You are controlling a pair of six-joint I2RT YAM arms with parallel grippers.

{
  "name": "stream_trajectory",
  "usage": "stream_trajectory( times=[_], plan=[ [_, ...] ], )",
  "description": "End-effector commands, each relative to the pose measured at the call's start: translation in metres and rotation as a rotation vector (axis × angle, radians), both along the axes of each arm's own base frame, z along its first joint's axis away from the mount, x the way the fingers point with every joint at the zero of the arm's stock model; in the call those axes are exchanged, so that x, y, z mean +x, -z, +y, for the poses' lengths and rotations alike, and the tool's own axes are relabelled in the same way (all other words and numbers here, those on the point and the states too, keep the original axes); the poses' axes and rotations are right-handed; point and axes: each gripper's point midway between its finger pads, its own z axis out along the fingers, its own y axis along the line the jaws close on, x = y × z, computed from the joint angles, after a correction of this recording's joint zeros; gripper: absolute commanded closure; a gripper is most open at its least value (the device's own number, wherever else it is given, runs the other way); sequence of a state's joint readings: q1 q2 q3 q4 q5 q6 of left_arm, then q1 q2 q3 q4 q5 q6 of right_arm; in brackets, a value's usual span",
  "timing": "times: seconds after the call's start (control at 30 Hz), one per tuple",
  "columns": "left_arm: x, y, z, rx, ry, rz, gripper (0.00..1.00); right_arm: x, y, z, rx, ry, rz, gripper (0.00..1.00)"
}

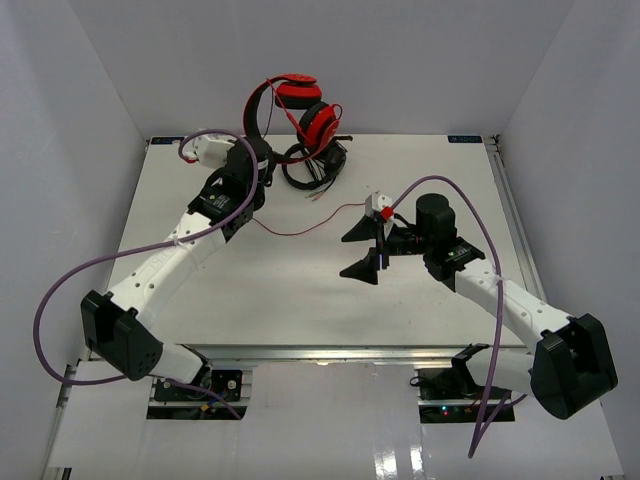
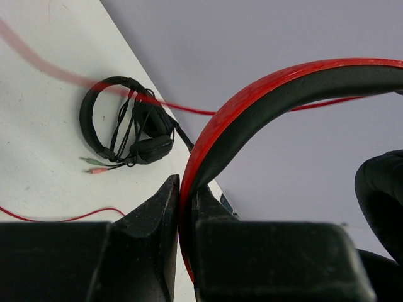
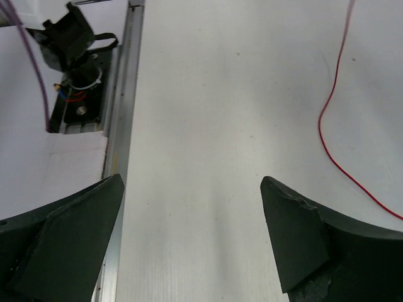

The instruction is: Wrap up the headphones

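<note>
The red headphones [image 1: 300,105] hang lifted above the table's far edge, earcups dangling on the right. My left gripper [image 1: 255,152] is shut on their red-black headband [image 2: 252,107], which is pinched between the jaws of the left gripper [image 2: 186,192]. Their thin red cable [image 1: 300,233] trails across the table toward the right arm. My right gripper [image 1: 346,255] hovers open over the table's middle, the cable's end close by it. In the right wrist view the right gripper [image 3: 192,211] has nothing between its fingers, and the cable [image 3: 327,119] lies off to the right.
Black headphones [image 1: 315,165] with a bundled cable lie on the table just below the red pair; the left wrist also shows these black headphones [image 2: 126,129]. White walls enclose the table on three sides. A metal rail [image 3: 123,94] marks the table's near edge.
</note>
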State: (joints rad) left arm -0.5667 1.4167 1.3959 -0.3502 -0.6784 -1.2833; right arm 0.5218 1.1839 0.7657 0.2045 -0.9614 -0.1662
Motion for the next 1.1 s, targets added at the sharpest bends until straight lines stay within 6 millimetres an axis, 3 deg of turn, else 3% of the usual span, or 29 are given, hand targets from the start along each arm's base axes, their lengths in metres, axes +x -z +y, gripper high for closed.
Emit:
stream_trajectory(
  times=[0.0, 0.23, 0.4, 0.47, 0.6, 0.77, 0.83, 0.93, 1.07],
  plan=[
    [-0.025, -0.053, 0.006, -0.05, 0.07, -0.134, 1.0, 0.043, -0.011, -0.009, -0.017, 0.192, -0.176, 0.1],
    [-0.055, -0.052, 0.005, -0.011, 0.181, -0.125, 1.0, 0.027, 0.014, 0.003, 0.064, 0.049, -0.242, 0.1],
    [-0.074, -0.052, -0.001, -0.039, 0.261, -0.102, 1.0, 0.042, 0.024, 0.019, 0.071, 0.048, -0.242, 0.1],
    [-0.082, -0.053, -0.005, -0.063, 0.3, -0.094, 1.0, 0.053, 0.018, 0.027, 0.092, 0.073, -0.277, 0.1],
    [-0.098, -0.057, -0.012, -0.101, 0.368, -0.082, 1.0, 0.093, 0.0, 0.042, 0.132, 0.246, -0.288, 0.1],
    [-0.113, -0.065, -0.016, -0.122, 0.429, -0.076, 1.0, 0.13, -0.013, 0.048, 0.18, 0.362, -0.34, 0.1],
    [-0.117, -0.065, -0.019, -0.13, 0.454, -0.069, 1.0, 0.13, -0.023, 0.06, 0.219, 0.294, -0.365, 0.1],
    [-0.124, -0.063, -0.024, -0.14, 0.492, -0.046, 1.0, 0.113, -0.041, 0.07, 0.344, 0.172, -0.449, 0.1],
    [-0.134, -0.067, -0.025, -0.152, 0.526, -0.044, 1.0, 0.134, -0.046, 0.088, 0.36, 0.18, -0.418, 0.1]
  ],
)
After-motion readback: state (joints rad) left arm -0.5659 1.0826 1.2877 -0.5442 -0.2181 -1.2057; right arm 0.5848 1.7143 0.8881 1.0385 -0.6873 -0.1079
